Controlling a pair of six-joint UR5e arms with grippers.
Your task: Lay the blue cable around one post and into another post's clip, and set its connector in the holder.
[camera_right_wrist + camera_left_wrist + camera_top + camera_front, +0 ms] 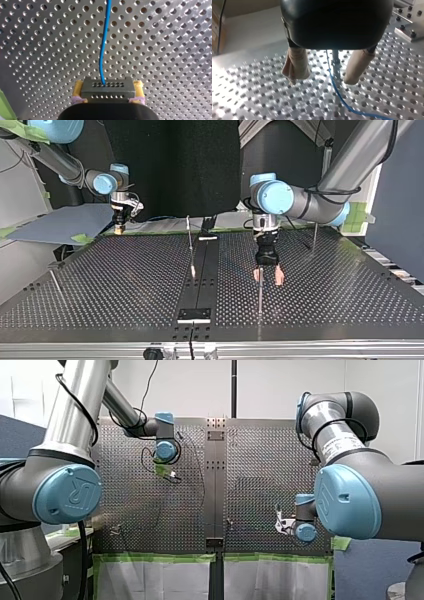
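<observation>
Glare off table (234, 100) in left wrist view (holes washed out); elsewhere dimmer.

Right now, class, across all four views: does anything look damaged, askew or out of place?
Only one thing: the beige wrap on one finger of my left end effector looks wrinkled and ragged at its tip; the other finger's is smooth. The blue cable and connector look sound.
</observation>
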